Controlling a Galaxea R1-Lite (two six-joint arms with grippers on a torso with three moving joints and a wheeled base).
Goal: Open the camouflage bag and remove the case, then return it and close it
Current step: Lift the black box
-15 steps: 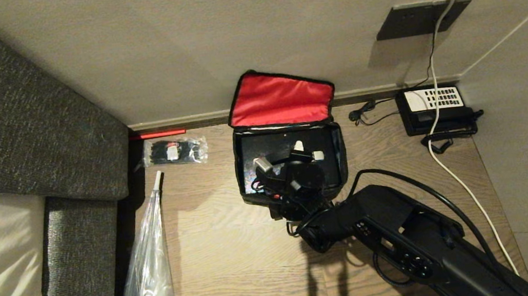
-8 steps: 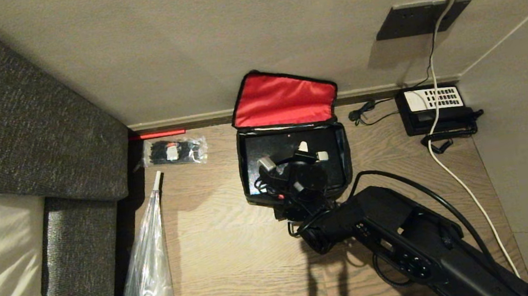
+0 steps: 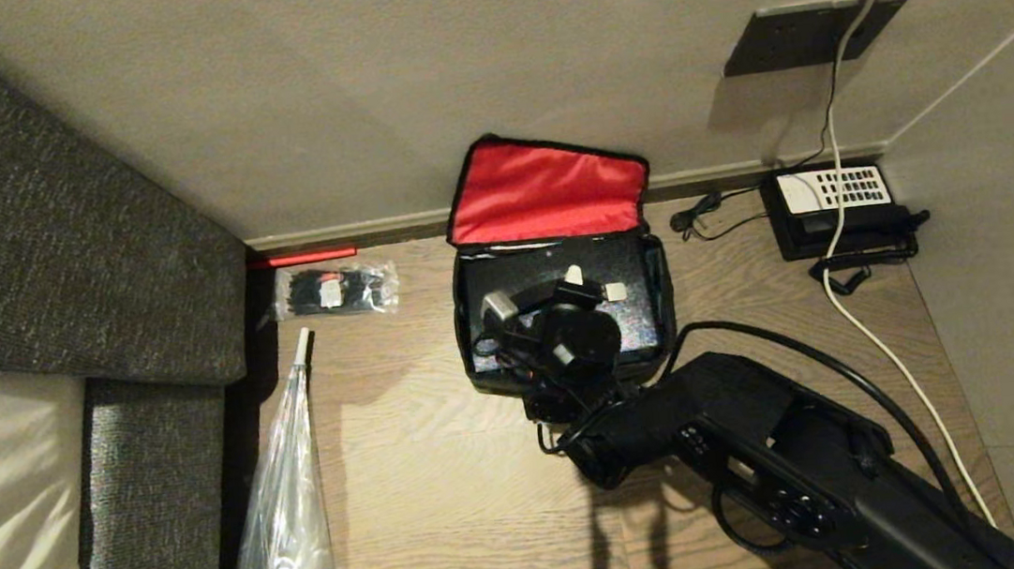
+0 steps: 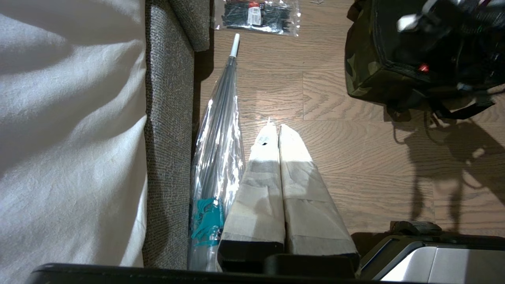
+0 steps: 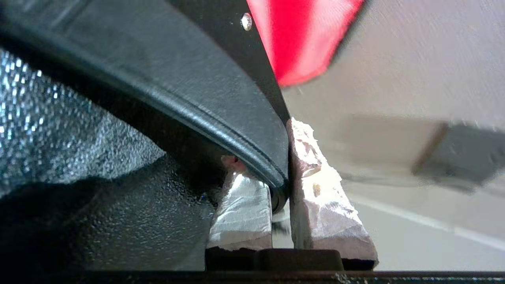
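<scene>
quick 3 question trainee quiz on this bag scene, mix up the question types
1. True or false: the camouflage bag has its lid open, red lining showing.
2. What is the right pincer shut on? A) the case's handle B) the telephone C) the umbrella
3. Fill in: the left pincer hangs shut above the wooden ____.

Key: 1 true. 2 A. 3 floor.
</scene>
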